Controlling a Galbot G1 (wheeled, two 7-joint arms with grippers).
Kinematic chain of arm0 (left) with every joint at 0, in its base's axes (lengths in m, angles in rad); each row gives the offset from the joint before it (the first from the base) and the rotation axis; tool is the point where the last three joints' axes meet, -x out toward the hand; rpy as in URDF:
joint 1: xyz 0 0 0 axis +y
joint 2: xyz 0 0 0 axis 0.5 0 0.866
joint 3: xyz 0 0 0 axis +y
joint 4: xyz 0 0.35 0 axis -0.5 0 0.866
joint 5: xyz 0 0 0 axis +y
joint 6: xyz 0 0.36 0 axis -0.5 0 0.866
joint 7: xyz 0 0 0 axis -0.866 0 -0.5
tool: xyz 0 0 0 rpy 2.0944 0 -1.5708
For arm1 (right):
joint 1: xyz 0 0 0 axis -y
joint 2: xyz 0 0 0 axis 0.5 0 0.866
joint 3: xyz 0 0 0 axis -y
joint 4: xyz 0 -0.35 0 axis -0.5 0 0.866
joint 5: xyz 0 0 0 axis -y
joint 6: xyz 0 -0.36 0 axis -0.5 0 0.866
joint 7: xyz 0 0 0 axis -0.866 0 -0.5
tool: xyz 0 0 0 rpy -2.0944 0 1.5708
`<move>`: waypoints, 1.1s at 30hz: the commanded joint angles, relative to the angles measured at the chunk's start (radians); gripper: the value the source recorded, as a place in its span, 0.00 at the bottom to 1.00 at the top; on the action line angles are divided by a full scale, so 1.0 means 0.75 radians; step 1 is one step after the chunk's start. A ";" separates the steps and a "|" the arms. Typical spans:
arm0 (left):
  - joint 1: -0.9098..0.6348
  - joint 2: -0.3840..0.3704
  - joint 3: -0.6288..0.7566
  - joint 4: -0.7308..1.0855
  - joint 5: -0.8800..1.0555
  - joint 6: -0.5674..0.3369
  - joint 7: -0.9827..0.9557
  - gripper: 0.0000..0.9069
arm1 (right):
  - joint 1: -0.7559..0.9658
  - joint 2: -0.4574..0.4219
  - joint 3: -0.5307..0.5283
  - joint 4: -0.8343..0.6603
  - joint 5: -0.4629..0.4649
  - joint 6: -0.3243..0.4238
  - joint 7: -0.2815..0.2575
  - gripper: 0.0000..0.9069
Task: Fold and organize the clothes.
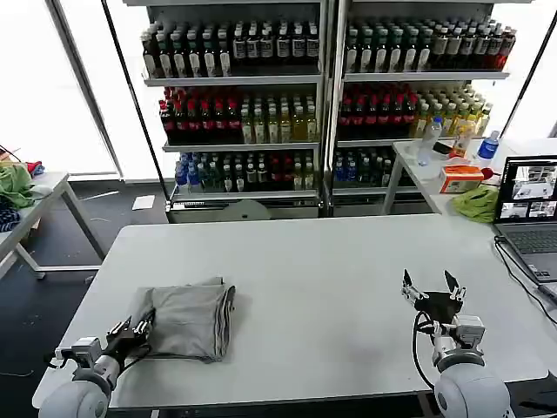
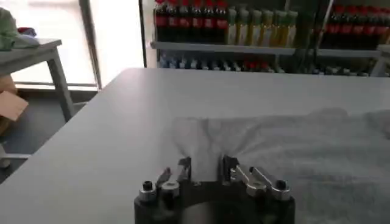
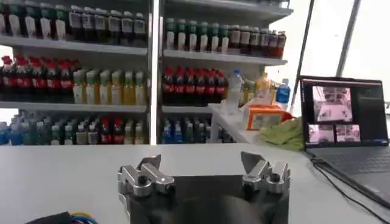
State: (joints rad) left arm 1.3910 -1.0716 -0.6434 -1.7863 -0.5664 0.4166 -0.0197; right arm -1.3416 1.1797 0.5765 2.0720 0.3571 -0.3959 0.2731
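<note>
Leftmost, on a small side table (image 1: 52, 185) away from the work, lay a heap of bright green cloth (image 1: 15, 184). Closer in, the white table (image 1: 331, 270) carried one folded light grey shirt (image 1: 187, 318) near its front left corner, doubled over into a thick, roughly square bundle with its folded edge toward the middle of the table. The left gripper (image 1: 132, 332) sat low at the near left corner of that shirt, its fingers (image 2: 183, 168) close together and pinching a ridge of the grey fabric; the left wrist view showed the cloth puckered and drawn up between them. The rest of the shirt (image 2: 317, 152) spread flat across the tabletop beyond the gripper.

Further right, the middle of the table was bare. The right gripper (image 1: 432, 293) stood above the front right part of the table, well apart from the shirt, with its jaws spread wide and nothing between them; its two fingertips (image 3: 150, 163) showed clearly separated in the right wrist view. Beyond it, at the table's right edge, an open laptop (image 1: 527, 209) sat with its screen lit, and a second green cloth (image 1: 477, 204) lay on the neighbouring table behind. Shelves of bottled drinks (image 1: 322, 96) lined the back wall.
</note>
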 commanded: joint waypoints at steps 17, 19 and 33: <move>-0.010 0.342 -0.479 0.057 -0.151 0.017 0.000 0.00 | 0.021 -0.013 -0.011 0.005 0.007 0.002 -0.001 1.00; -0.003 0.411 -0.520 0.087 -0.147 0.014 -0.005 0.00 | 0.028 -0.012 -0.020 0.007 0.008 0.000 -0.001 1.00; 0.020 0.315 -0.392 -0.089 -0.070 0.018 -0.015 0.00 | 0.006 -0.002 -0.009 0.013 0.007 0.001 0.000 1.00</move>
State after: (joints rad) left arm 1.3972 -0.8140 -0.9701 -1.7556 -0.6518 0.4298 -0.0250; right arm -1.3351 1.1780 0.5633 2.0821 0.3624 -0.3939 0.2720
